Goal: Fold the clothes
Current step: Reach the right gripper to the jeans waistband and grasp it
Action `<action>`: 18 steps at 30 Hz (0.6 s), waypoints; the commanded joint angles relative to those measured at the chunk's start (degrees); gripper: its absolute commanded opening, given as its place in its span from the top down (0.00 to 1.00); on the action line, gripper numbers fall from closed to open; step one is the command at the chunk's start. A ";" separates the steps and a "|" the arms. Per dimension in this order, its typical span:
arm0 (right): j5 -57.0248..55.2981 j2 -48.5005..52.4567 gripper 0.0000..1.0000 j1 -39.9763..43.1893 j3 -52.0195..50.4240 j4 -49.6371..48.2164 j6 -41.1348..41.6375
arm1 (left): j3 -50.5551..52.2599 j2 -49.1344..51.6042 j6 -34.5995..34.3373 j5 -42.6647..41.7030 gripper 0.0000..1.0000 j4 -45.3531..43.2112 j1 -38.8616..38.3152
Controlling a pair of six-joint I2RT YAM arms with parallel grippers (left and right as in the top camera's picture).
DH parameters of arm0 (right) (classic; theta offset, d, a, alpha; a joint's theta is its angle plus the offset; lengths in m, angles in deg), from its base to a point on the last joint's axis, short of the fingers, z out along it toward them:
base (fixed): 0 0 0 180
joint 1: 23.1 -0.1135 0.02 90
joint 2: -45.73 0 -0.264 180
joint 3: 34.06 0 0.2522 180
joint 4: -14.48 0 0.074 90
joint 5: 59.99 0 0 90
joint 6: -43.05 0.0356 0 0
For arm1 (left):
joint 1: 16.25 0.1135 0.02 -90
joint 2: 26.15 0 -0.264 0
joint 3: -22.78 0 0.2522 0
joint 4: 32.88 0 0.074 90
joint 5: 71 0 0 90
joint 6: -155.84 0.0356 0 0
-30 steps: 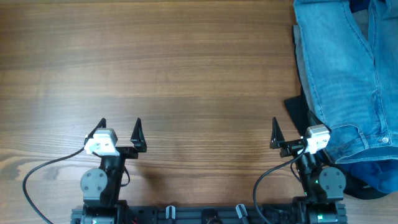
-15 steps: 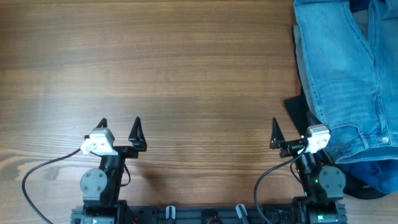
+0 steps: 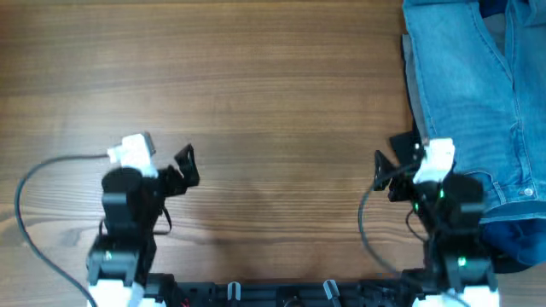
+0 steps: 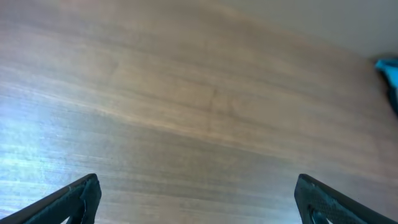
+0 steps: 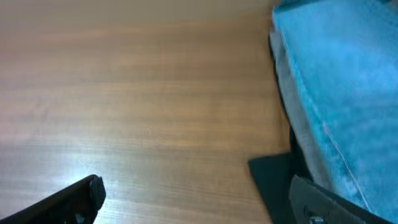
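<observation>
The light blue jeans [image 3: 469,85] lie in a heap at the table's far right, reaching past the top and right edges; they also show in the right wrist view [image 5: 342,74]. My right gripper [image 3: 399,162] is open and empty just left of the jeans, above the bare wood, and in its own view [image 5: 199,202] the jaws are wide apart. My left gripper [image 3: 166,160] is open and empty over the left part of the table, far from the jeans; its wrist view [image 4: 199,205] shows only wood between the jaws.
A grey garment [image 3: 409,68] sticks out under the jeans' left edge. A black cloth corner [image 3: 408,147] lies by the right gripper, also in the right wrist view [image 5: 273,180]. A dark blue cloth [image 3: 512,234] lies at the front right. The wooden table [image 3: 256,102] spreads left.
Both arms have tilted their grippers over the table. Both grippers stay open. The jeans have not moved.
</observation>
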 commanded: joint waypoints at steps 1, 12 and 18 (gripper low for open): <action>-0.81 10.21 0.00 -0.26 10.03 6.12 -0.20 | -9.49 9.42 -0.50 -1.77 0.00 6.14 -0.24; -13.81 34.60 0.00 0.94 28.46 20.35 0.70 | -12.68 11.93 -0.50 -3.26 0.00 9.70 -0.24; -28.37 42.23 0.01 7.32 28.35 20.81 10.38 | -12.68 11.93 -0.50 -3.28 0.00 9.70 -0.26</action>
